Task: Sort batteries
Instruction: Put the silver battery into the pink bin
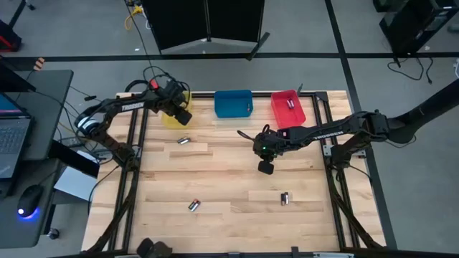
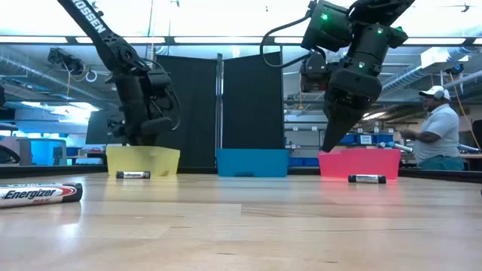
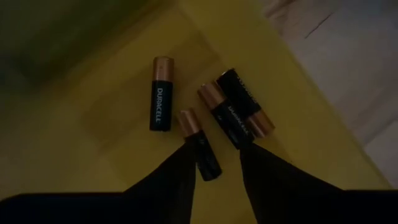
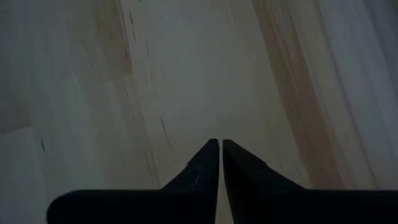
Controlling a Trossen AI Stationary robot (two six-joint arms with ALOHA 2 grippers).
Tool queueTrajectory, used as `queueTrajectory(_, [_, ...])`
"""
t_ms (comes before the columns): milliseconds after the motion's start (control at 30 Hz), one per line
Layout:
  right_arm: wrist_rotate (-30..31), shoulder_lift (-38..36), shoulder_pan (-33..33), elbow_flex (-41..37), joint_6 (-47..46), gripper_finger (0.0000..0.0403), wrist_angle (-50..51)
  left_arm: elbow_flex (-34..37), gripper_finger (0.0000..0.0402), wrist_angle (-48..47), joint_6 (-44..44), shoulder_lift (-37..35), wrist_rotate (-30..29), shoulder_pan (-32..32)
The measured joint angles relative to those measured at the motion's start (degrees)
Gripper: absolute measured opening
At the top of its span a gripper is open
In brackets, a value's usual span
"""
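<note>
My left gripper point(image 3: 217, 163) is open and hangs over the yellow bin point(image 1: 174, 117), touching nothing. Several dark, copper-ended batteries point(image 3: 160, 93) lie on the bin's floor, one point(image 3: 200, 144) just ahead of the fingertips. My right gripper point(image 4: 219, 146) is shut and empty, raised above bare wood near the table's middle point(image 1: 265, 166). Three pairs of batteries lie loose on the table: one in front of the yellow bin point(image 1: 183, 141), one toward the near left point(image 1: 193, 205), one toward the near right point(image 1: 285, 198).
A blue bin point(image 1: 233, 104) and a red bin point(image 1: 288, 109) stand beside the yellow bin along the far edge; the red one holds two batteries point(image 1: 290, 104). Black rails point(image 1: 138, 165) run down both table sides. A person point(image 2: 440, 128) stands in the room behind the table.
</note>
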State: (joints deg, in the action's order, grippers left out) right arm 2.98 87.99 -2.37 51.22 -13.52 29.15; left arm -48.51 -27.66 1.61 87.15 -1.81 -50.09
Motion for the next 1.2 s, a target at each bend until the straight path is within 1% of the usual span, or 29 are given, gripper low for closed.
queueTrajectory(133, [0.1, -0.2, 0.0, 0.0, 0.0, 0.0040, 0.8, 0.0, 0.0158, -0.9, -0.6, -1.9, 0.0, 0.0])
queueTrajectory(200, [1.9, -0.9, 0.2, 0.0, 0.0, 0.0039, 2.3, 0.0, 0.0164, -0.6, -1.4, -3.5, -0.1, 0.4])
queueTrajectory(300, [5.1, -3.0, 0.5, 0.0, -1.2, 0.0026, 5.9, 0.0, 0.0163, 0.9, -1.4, -6.3, -0.1, 2.0])
queueTrajectory(400, [6.5, -4.6, 0.5, 0.0, -3.4, 0.0010, 9.1, 1.1, 0.0154, 6.4, -1.2, -9.9, -0.1, 4.6])
queueTrajectory(500, [6.9, -5.2, 0.4, -1.1, -4.5, 0.0010, 10.1, 5.2, 0.0140, 15.4, -1.1, -13.9, -0.1, 8.1])
queueTrajectory(600, [5.0, -5.0, -0.7, -4.0, -4.9, 0.0025, 8.0, 11.0, 0.0130, 27.0, -0.1, -17.9, 0.1, 12.2])
queueTrajectory(667, [4.7, -4.6, -2.0, -5.1, -6.2, 0.0040, 7.4, 14.4, 0.0128, 34.6, 1.3, -19.6, 1.6, 14.8])
queueTrajectory(767, [4.7, -4.0, -3.8, -5.1, -6.9, 0.0065, 7.7, 18.5, 0.0127, 43.6, 3.2, -21.0, 3.7, 18.5])
queueTrajectory(833, [4.6, -3.7, -4.7, -4.3, -6.9, 0.0086, 7.5, 20.3, 0.0126, 47.5, 3.3, -21.4, 4.3, 20.5])
queueTrajectory(900, [4.5, -3.7, -5.6, -3.8, -6.2, 0.0108, 6.8, 21.2, 0.0126, 49.2, 3.3, -21.3, 4.2, 22.0])
queueTrajectory(1033, [3.8, -3.6, -8.4, -3.8, -5.8, 0.0146, 7.1, 21.8, 0.0126, 49.2, 3.2, -21.3, 4.1, 23.5])
queueTrajectory(1100, [1.6, -2.6, -9.8, -3.8, -4.7, 0.0156, 6.5, 21.8, 0.0126, 49.2, 3.1, -21.2, 3.8, 23.7])
queueTrajectory(1200, [0.6, 0.2, -10.8, -3.7, -2.9, 0.0161, 5.8, 21.9, 0.0126, 49.3, 3.0, -21.2, 3.6, 23.9])
